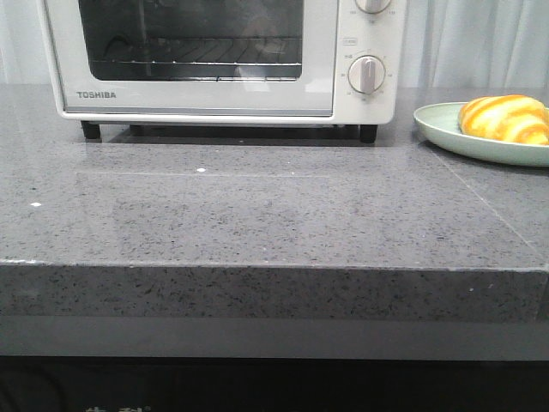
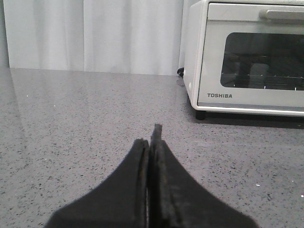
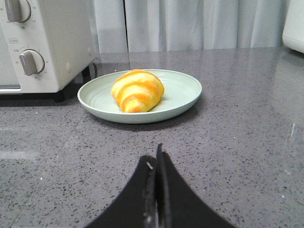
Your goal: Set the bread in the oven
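Nearest in each wrist view are the fingertips: the left end effector (image 2: 151, 142) has its jaws pressed together with nothing between them, low over bare counter (image 1: 257, 215), and the right end effector (image 3: 156, 159) is likewise closed and empty. Neither arm shows in the front view. Ahead of the right end effector, a short way off across the speckled surface, sits the plate (image 3: 183, 95), and on it the bread (image 3: 137, 90), resting near the plate's middle, apart from the fingertips and untouched. Seen from the front, the bread (image 1: 506, 118) lies with its long axis roughly across the view, at the far right of the counter. Beyond and to the left stands the oven (image 1: 223, 60), its door shut, rack visible through the glass; the plate's rim lies just beside its knob side. From the left wrist the oven (image 2: 247, 57) fills the right of the view, with the handle at the top of the door. The right arm looks the nearer one to the bread, which lies almost straight ahead of it; the left looks better placed for the door, which probably has to open first.
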